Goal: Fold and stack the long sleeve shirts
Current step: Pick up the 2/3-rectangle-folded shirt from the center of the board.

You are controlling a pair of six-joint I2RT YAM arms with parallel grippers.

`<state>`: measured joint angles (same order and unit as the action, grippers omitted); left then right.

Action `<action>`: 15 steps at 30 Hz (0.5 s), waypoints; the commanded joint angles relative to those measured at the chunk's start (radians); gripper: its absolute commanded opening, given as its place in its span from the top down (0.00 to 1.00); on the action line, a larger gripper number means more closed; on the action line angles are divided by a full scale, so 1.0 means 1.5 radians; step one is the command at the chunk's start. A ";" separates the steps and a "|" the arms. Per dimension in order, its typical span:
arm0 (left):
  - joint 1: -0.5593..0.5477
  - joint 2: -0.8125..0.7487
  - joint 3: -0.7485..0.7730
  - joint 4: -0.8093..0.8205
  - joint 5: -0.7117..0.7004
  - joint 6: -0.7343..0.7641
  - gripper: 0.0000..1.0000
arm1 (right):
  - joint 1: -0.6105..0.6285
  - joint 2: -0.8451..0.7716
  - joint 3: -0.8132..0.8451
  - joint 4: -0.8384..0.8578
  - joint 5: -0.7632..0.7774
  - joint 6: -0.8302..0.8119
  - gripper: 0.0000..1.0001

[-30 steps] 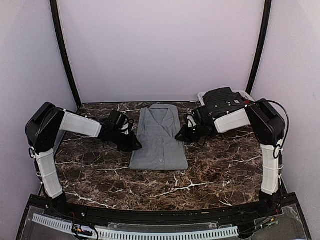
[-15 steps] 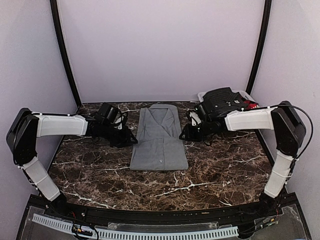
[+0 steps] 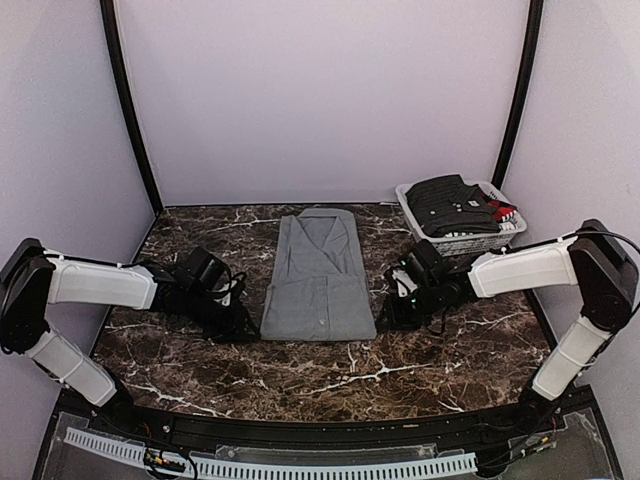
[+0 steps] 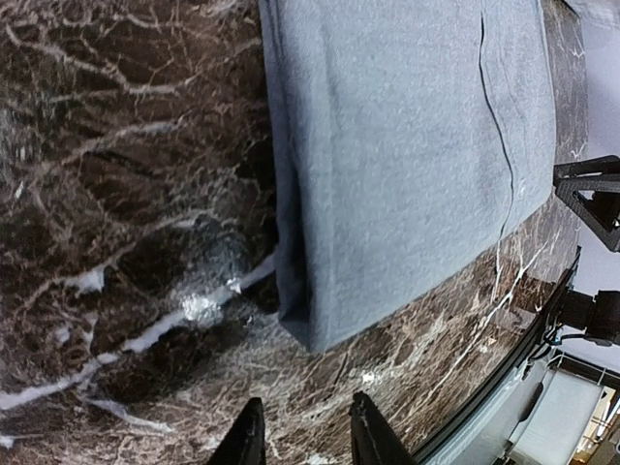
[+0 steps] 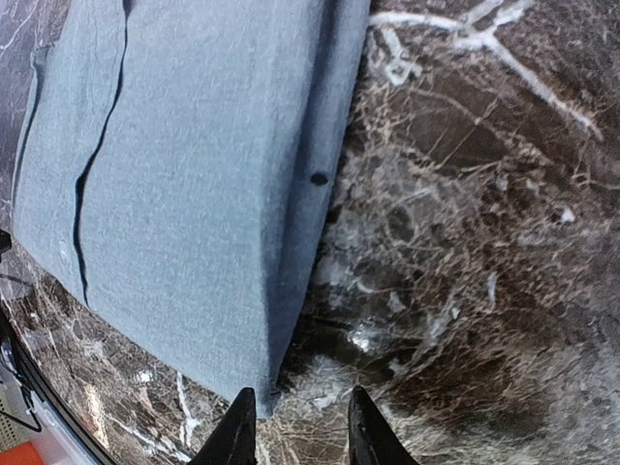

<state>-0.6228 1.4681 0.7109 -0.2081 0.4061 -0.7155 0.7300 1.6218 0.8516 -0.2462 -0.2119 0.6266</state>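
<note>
Dark brown, white-veined counter (image 3: 430,360) fills the workspace, enclosed by plain lilac walls.

1. Grey long sleeve shirt (image 3: 318,280): lies flat at the counter centre, folded into a narrow rectangle, collar at the far end, button front facing up.
2. White basket (image 3: 458,243): stands at the far right corner and holds a dark folded garment (image 3: 450,198).
3. Left claw (image 3: 228,316): sits low over the counter just left of the shirt's near left corner. In the left wrist view its fingers are apart, with only bare counter between them. The shirt corner lies just beyond the tips, not touching.
4. Right claw (image 3: 393,308): sits low just right of the shirt's near right corner. In the right wrist view its fingers are apart and hold nothing. The left fingertip (image 5: 239,424) is just beside the folded edge; contact cannot be determined.
</note>
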 commanded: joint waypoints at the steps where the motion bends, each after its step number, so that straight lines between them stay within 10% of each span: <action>1: -0.012 -0.036 -0.040 0.037 0.017 -0.020 0.71 | 0.032 -0.015 -0.011 0.017 -0.001 0.018 0.70; 15: -0.027 0.006 -0.053 0.076 0.006 -0.028 0.72 | 0.055 0.020 -0.029 0.050 0.008 0.042 0.72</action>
<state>-0.6525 1.4605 0.6472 -0.1192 0.4141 -0.7494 0.8013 1.6299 0.8253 -0.2180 -0.2077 0.6716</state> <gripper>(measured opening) 0.280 0.278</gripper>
